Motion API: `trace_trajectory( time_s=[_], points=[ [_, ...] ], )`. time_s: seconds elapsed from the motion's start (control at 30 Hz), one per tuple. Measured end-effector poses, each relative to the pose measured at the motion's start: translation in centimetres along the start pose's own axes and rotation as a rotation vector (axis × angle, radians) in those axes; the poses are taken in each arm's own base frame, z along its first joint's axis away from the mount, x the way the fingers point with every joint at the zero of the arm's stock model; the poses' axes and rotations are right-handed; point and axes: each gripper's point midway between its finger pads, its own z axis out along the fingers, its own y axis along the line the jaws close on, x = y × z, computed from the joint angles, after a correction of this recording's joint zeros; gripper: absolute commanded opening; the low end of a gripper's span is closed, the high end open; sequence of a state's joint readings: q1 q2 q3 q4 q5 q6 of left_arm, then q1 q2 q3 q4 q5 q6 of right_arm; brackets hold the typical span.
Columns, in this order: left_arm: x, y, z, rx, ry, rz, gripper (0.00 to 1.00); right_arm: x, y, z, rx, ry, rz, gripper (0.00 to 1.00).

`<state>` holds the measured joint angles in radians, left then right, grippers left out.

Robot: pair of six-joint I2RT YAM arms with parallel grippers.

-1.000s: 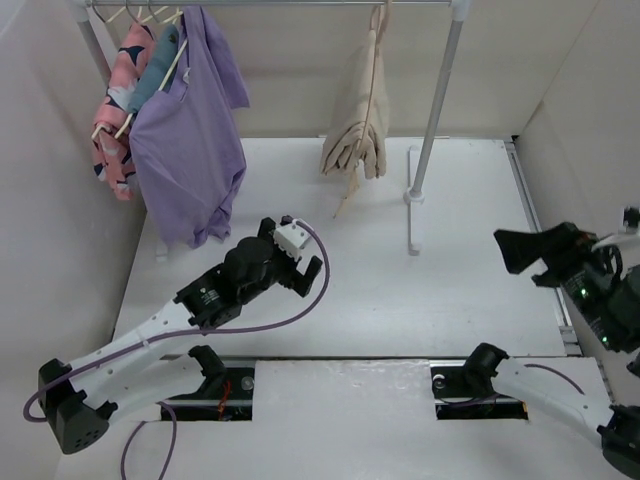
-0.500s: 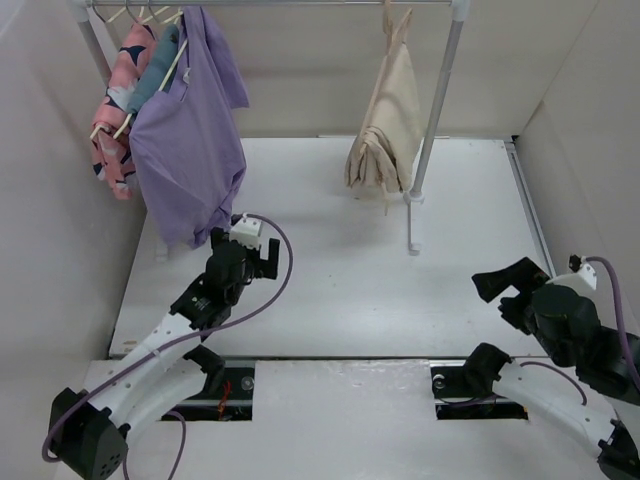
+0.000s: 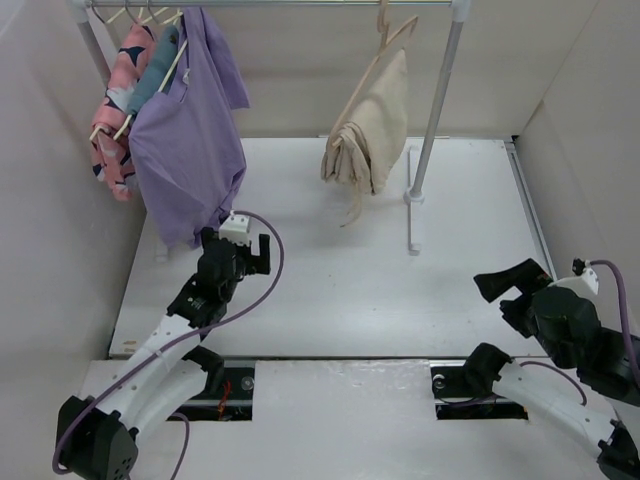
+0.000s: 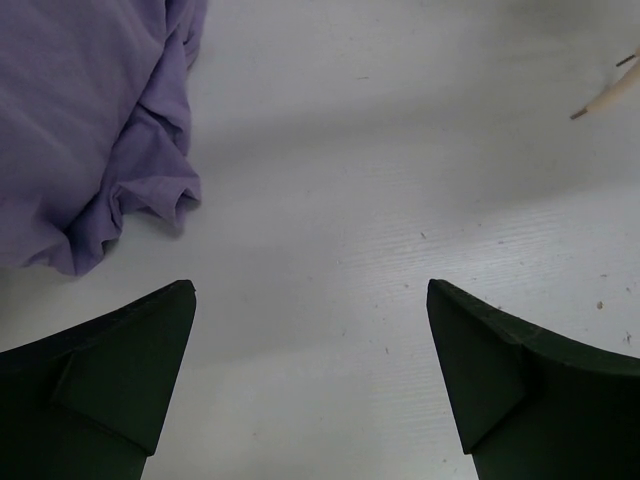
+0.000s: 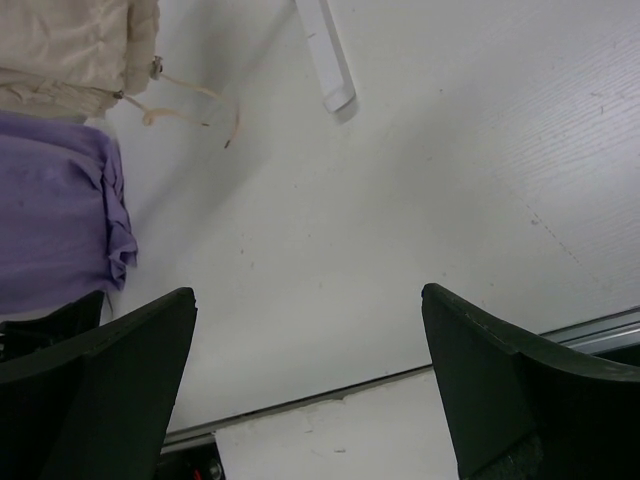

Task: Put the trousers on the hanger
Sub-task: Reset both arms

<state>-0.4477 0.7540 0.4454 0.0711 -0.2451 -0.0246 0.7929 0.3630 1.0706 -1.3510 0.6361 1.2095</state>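
The trousers (image 3: 368, 135) hang draped on the hanger (image 3: 392, 38), hooked to the rail just left of the rack's right post (image 3: 437, 110) — the hanger sits tilted with the cloth bunched toward its lower end, so the task looks all but done and neither arm needs a hold. The left gripper (image 4: 310, 375) is spread wide and empty over the table well left of that post; the right gripper (image 5: 310, 375) is likewise released, raised and to the post's right. Far left of the post hang the purple shirt (image 3: 188, 150) and the pink patterned garment (image 3: 118, 100) — the shirt's hem lies just beside the left gripper, the one thing apt to snag it.
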Motion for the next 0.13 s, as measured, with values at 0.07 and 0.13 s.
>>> trace_trajectory(
  time_s=[0.07,0.13],
  points=[
    [-0.21,0.3,-0.07,-0.006,-0.008,-0.007,1.0,0.09,0.04,0.15,0.009,0.003,-0.005,0.99],
    [-0.66,0.61,-0.27,-0.011,-0.025,-0.015,1.0,0.19,0.08,0.27,0.017,0.006,-0.009,0.99]
  ],
)
